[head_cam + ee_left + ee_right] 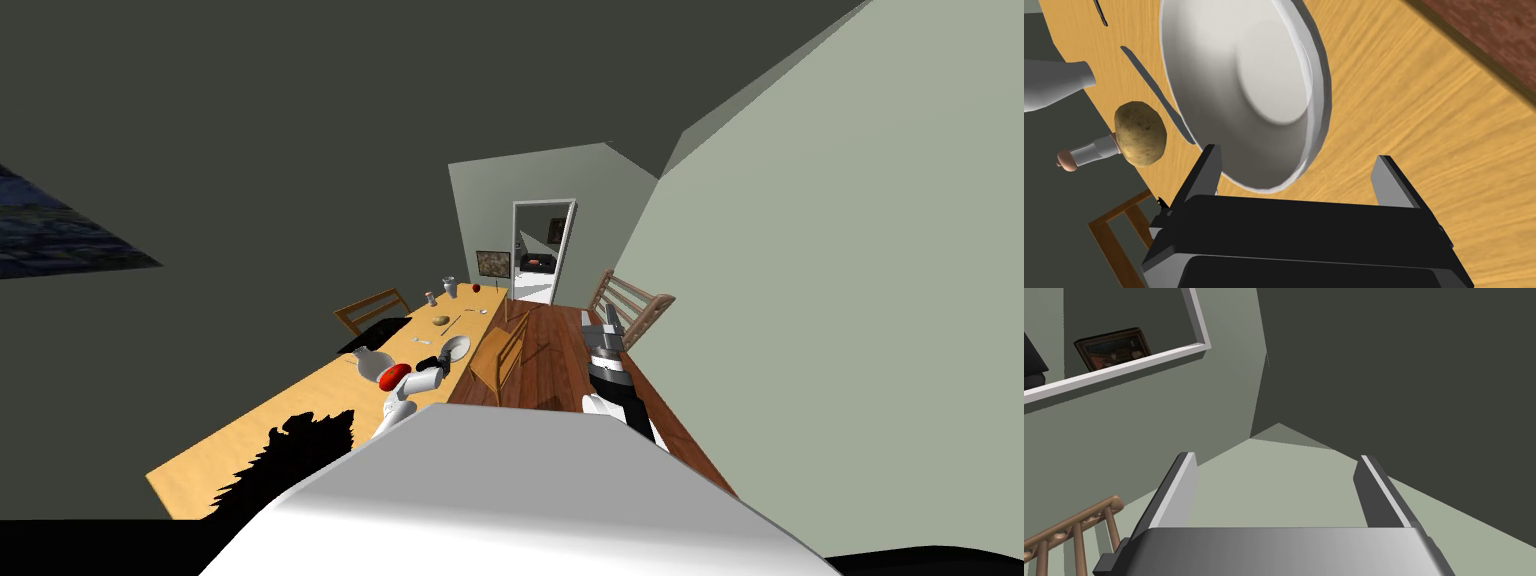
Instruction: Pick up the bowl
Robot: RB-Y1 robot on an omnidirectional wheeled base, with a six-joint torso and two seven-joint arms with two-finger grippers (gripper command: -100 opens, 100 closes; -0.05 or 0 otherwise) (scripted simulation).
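- Left gripper [1299,156] is over the table [1424,125], its two thin, flat grey fingers spread wide and holding nothing.
- The bowl [1249,90] is right ahead of it: one bowl, white, round, shallow and smooth, with a flat base and a thin rim.
- It sits on the table by the right edge, about midway along.
- The bowl's near rim lies between the fingers, close to one of them. Whether they touch, I cannot tell.
- The table top is light yellow wood with a streaky grain, long and straight-edged.
- One slim grey knife [1156,95] lies just left of the bowl.
- One brown, rough, rounded lump [1140,133] sits beyond the knife.
- One white bottle [1054,87] with a narrow neck lies further left.
- To the right of the table, the floor [1489,35] is dark reddish planks.
- In the head view there are three slatted wooden chairs: one far-left [372,308], one right of the bowl [500,355] and one far-right [630,300].
- Right gripper [1277,457] is raised on the right near that last chair, blades apart and empty.
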